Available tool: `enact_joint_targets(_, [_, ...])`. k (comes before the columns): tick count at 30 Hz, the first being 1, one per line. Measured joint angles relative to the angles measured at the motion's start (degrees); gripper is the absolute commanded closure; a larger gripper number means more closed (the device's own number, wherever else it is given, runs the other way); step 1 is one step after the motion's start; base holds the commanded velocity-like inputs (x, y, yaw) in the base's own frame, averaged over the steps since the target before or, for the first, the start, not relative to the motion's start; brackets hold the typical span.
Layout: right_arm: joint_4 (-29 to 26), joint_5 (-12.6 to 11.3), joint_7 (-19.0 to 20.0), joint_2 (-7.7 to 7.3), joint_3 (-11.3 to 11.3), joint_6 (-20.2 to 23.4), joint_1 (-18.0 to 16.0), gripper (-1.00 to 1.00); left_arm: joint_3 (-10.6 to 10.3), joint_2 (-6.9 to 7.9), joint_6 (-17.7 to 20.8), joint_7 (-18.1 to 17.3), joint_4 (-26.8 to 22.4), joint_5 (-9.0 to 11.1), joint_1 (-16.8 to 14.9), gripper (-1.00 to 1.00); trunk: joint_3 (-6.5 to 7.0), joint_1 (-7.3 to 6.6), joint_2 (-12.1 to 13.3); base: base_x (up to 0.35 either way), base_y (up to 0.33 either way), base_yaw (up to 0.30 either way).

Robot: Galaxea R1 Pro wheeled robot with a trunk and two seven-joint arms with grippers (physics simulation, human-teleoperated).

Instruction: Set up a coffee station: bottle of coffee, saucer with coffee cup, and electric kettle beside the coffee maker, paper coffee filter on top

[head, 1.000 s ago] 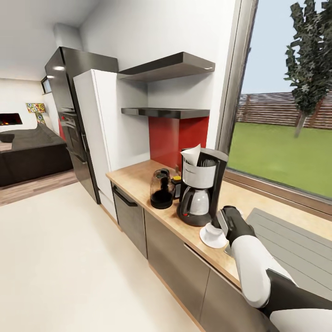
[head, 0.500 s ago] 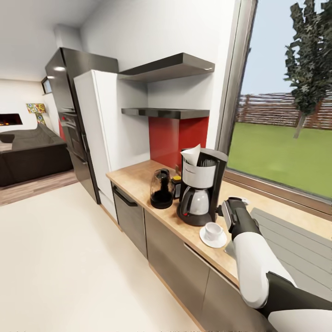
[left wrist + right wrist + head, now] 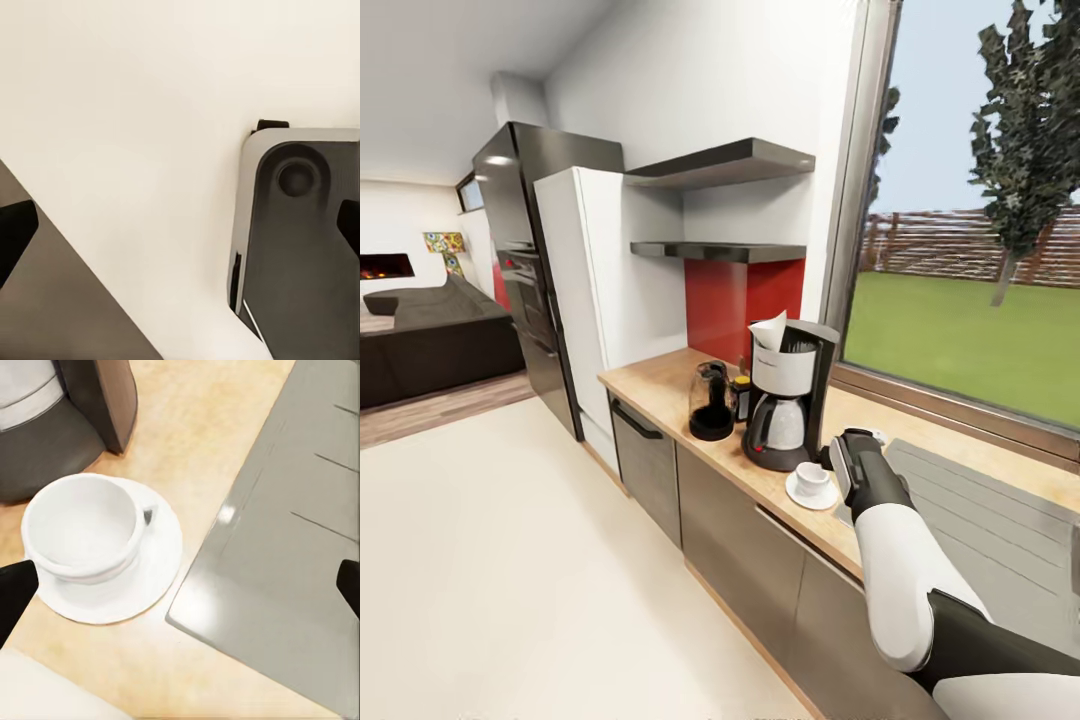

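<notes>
On the kitchen countertop (image 3: 656,382) stands the black coffee maker (image 3: 788,402) with the white paper coffee filter (image 3: 769,331) sticking up from its top. To its left are the dark glass electric kettle (image 3: 711,402) and, between the two, the bottle of coffee (image 3: 741,398). Right of the machine the coffee cup (image 3: 812,477) (image 3: 84,529) sits on the saucer (image 3: 812,495) (image 3: 154,571). My right gripper (image 3: 842,462) (image 3: 180,585) hovers open just right of the cup, holding nothing. My left gripper (image 3: 180,225) is open over the floor. The kitchen shelf (image 3: 720,249) is bare.
A steel sink drainboard (image 3: 980,505) (image 3: 300,532) lies right of the saucer. Grey cabinet fronts (image 3: 725,520) run below the worktop. A white fridge (image 3: 588,300) and black oven tower (image 3: 525,260) stand at the counter's far end. The robot's base (image 3: 300,247) rests on cream floor (image 3: 510,560).
My right gripper has drawn back from over the cup to its right side, leaving the cup on the saucer. The head camera has shifted, so the whole scene sits a little smaller.
</notes>
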Motion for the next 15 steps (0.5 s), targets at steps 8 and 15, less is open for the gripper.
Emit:
enact_joint_targets(8, [0.1,0.0,0.1,0.01,1.0,-0.1,0.0,-1.0,0.0,0.0,0.1,0.0,0.0,0.0,0.0,-1.0,0.09,0.0,0.0,-0.012,0.0,0.07])
enact_joint_targets(15, [5.1,-0.1,0.2,0.0,5.9,-2.4,0.0,-1.0,-0.1,0.0,0.1,0.0,0.0,0.0,0.0,-1.0,0.1,0.0,0.0,0.0,0.0,0.264])
